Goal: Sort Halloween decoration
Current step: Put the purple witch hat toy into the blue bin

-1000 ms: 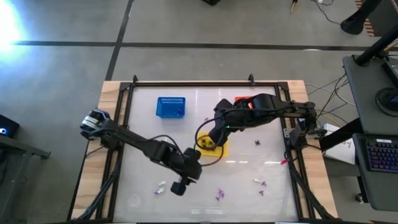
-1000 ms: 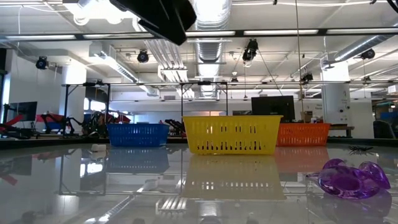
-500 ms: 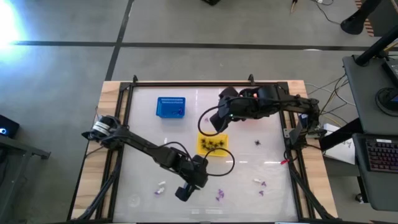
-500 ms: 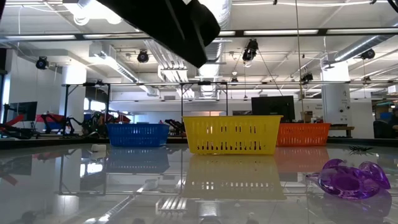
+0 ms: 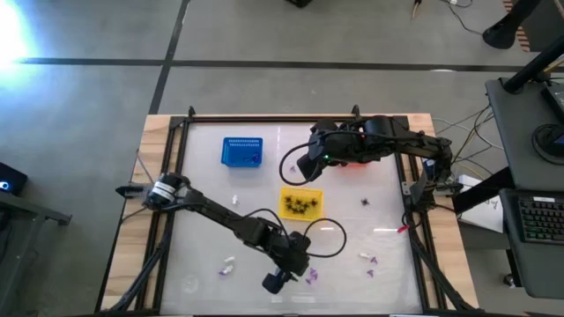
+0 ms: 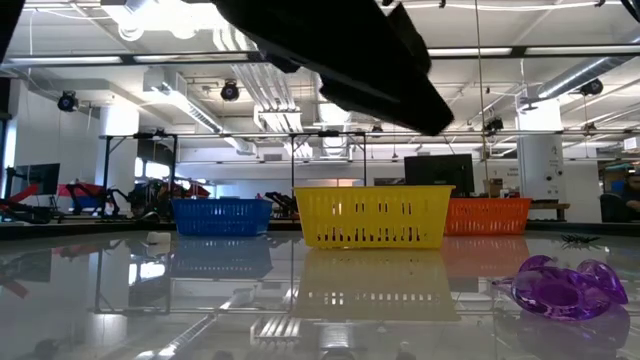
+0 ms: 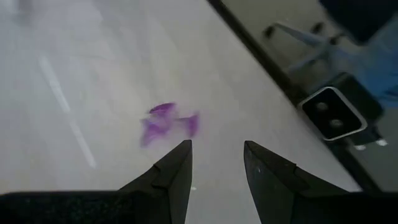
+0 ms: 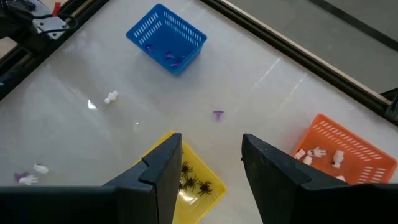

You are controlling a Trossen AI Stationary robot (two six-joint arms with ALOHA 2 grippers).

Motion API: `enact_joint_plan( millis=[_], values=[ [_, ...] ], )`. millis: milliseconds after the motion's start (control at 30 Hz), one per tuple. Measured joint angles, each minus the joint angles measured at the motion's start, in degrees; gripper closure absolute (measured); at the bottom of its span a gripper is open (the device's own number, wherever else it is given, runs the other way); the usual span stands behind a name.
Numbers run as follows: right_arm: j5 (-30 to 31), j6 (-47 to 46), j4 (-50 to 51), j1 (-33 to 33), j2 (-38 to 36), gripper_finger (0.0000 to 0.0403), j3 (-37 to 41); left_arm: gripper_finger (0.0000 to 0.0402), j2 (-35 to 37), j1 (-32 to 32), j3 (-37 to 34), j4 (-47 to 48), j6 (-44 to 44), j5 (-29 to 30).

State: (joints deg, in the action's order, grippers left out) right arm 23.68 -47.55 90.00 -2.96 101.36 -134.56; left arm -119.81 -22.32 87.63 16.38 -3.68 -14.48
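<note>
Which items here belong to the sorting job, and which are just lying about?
Job:
purple trinkets
black spiders in yellow basket
white trinkets in orange basket
blue basket
left gripper, open

Lying about:
monitor
keyboard

Robotics lab: exposed ducts [image 6: 340, 25], test rigs [image 6: 140, 170].

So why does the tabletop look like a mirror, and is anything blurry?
Low view: the glossy table reflects the yellow basket and ceiling lights. High view: pale glare streaks on the table, bright flare top left. Left wrist view: the purple trinket looks smeared.
</note>
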Motion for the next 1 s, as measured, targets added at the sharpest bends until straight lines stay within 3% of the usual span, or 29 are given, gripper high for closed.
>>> enact_joint_plan(
  millis=[200,567,1000],
  values=[
    [-0.07,-0.04,0.02,-0.15,0.00,0.0243,0.00,0.0274,-5.57,-0.07,3.56,1.10,1.21,-7.67],
    [-0.09,0.10,0.02,-0.42,0.02,0.0243,0.00,0.0274,-6.43,0.17,4.96,-0.88,-2.25,-3.64],
    [-0.07,0.15,0.02,-0.52,0.07,0.0243,0.00,0.0274,-13.52,0.31,9.24,-0.89,-1.58,-3.04]
  ],
)
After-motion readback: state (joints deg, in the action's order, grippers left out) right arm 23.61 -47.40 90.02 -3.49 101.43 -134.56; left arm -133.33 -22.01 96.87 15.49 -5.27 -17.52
